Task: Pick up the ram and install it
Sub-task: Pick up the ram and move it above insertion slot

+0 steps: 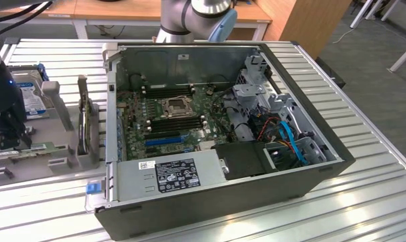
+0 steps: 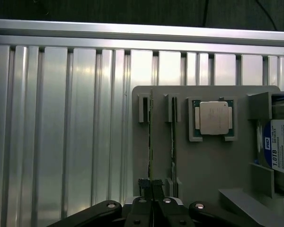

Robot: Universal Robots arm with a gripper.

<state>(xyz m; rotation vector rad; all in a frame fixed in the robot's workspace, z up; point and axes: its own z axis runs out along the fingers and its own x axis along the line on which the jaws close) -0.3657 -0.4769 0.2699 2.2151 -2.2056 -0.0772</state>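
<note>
The ram (image 2: 150, 137) is a thin green stick seen edge-on, standing in a slot of the grey holder block (image 2: 203, 161). My gripper (image 2: 151, 185) is shut on its near end, with a black fingertip (image 2: 144, 183) pressed on each side. Another green stick (image 2: 173, 137) stands in the neighbouring slot, apart from the fingers. In the exterior view my gripper (image 1: 8, 133) hangs over that holder (image 1: 55, 136) at the exterior view's left, above a green stick (image 1: 38, 147). The open computer case (image 1: 122, 70) lies to the exterior view's right, its black memory slots (image 1: 179, 123) beside the processor socket (image 1: 176, 107).
A square silver processor chip (image 2: 213, 117) sits in a pocket of the holder. A silver hard drive with a blue label (image 2: 281, 151) stands at its end, the same hard drive (image 1: 29, 96) showing behind my gripper. Everything rests on a ribbed aluminium table (image 2: 61, 132). The power supply (image 1: 169, 176) and cables (image 1: 290, 138) crowd the case's near end.
</note>
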